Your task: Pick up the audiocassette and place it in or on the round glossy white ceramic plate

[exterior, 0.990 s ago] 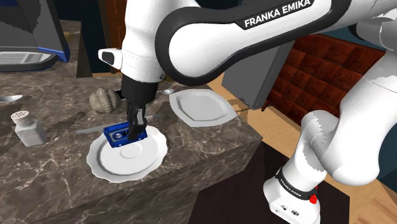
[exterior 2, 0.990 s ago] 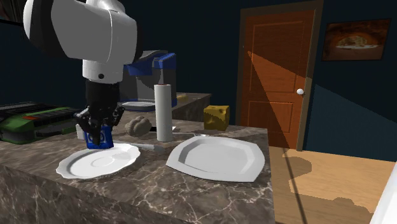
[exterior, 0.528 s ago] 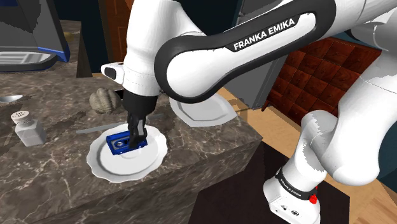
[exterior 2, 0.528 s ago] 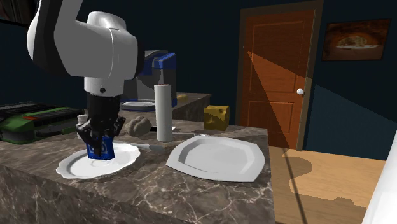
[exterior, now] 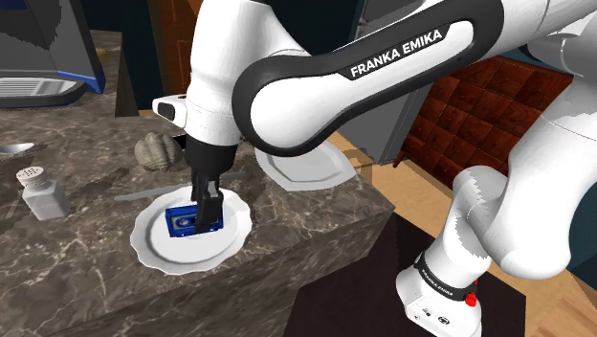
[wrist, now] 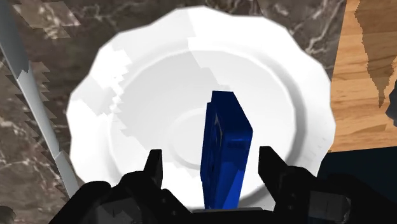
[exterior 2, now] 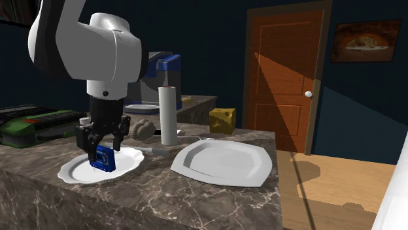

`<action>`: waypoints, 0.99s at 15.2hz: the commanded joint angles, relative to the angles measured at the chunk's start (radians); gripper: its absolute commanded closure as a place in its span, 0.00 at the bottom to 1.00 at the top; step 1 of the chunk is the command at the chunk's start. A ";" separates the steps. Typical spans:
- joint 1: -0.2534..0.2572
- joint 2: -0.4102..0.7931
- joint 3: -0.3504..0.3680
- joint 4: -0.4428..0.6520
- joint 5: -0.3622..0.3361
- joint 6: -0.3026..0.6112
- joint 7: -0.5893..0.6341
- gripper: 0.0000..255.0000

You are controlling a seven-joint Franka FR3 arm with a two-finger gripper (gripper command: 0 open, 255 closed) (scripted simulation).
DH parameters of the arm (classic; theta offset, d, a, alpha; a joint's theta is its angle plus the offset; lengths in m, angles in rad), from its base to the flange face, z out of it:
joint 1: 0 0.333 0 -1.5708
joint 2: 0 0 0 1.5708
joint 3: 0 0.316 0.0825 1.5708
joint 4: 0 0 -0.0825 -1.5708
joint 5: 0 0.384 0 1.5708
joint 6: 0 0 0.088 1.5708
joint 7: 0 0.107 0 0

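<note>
Where round plate (exterior 2: 69, 173) sits, veined counter (exterior 2: 196, 196), door (exterior 2: 284, 78)

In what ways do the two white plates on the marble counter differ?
The round plate has a wavy rim; the angular plate has straight edges. The round plate holds the blue cassette under the end effector; the angular plate holds nothing. Both are white and lie flat.
</note>
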 commanded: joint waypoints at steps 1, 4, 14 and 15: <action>0.000 0.000 0.000 0.000 0.000 0.000 0.000 0.00; 0.000 0.000 0.000 0.000 0.000 0.000 0.000 0.00; -0.007 -0.071 -0.008 0.047 0.004 -0.119 -0.004 0.00; -0.007 -0.071 -0.008 0.047 0.004 -0.119 -0.004 0.00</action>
